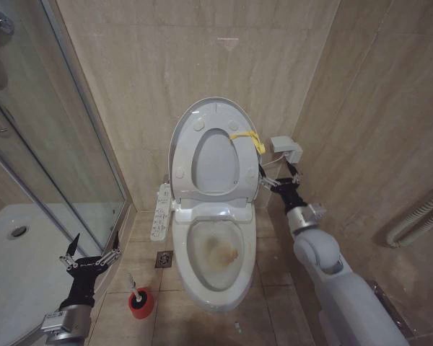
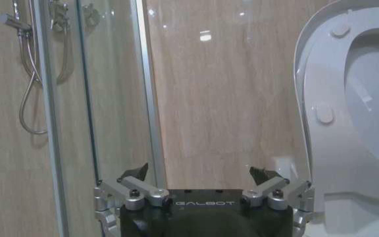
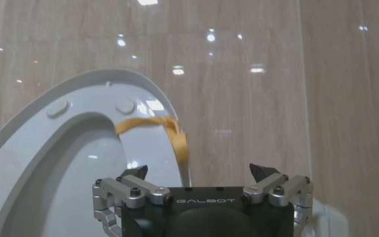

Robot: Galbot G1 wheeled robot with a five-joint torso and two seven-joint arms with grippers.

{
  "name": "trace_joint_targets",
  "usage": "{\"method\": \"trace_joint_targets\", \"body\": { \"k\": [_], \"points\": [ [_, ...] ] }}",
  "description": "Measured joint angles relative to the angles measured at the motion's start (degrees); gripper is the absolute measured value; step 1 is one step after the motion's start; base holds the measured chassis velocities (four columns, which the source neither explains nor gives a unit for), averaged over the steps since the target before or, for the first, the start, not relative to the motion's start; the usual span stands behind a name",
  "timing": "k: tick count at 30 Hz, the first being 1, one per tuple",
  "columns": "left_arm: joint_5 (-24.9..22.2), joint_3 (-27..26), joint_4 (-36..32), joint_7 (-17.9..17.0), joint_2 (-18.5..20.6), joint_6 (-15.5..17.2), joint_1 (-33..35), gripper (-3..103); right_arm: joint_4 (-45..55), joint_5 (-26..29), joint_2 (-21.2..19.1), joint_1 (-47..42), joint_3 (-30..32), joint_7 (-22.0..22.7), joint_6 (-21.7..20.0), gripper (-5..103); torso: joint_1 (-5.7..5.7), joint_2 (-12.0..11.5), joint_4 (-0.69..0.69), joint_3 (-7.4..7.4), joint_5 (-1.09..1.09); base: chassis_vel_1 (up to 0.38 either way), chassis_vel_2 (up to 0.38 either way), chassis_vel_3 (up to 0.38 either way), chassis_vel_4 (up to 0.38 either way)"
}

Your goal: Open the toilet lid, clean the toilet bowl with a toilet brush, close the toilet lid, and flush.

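While lid point(image 1: 184, 133) stands raised, brush point(image 1: 134, 284) in holder point(image 1: 140, 303)

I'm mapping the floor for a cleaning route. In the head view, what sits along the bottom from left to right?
Shower tray → left gripper → toilet brush in its red holder → toilet bowl → right arm.

Even, fairly dim indoor light; ceiling lamps glare as bright spots on the glossy wall tiles point(image 3: 242, 74), wrist views slightly soft, shadows faint
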Motion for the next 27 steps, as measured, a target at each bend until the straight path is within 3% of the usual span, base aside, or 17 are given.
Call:
{"method": "trace_joint_targets", "body": {
  "k": [9,17,27],
  "points": [
    [0.0,0.0,0.0,0.0,0.0,0.0,0.0,100,2.5,-5.6,4.5,-8.6,1.5,1.6,1.2,100,0.00,0.0,0.01,0.00,0.01,0.000,0.000,0.000,0.000],
    [0.0,0.0,0.0,0.0,0.0,0.0,0.0,100,4.0,-7.3,6.4,-15.1,4.1,2.0,3.7,100,0.00,0.0,0.00,0.00,0.01,0.000,0.000,0.000,0.000],
    [0.0,0.0,0.0,0.0,0.0,0.0,0.0,100,7.2,-8.6,9.9,-21.0,6.7,3.2,3.1,100,0.00,0.0,0.01,0.00,0.01,0.000,0.000,0.000,0.000]
  ]
}}
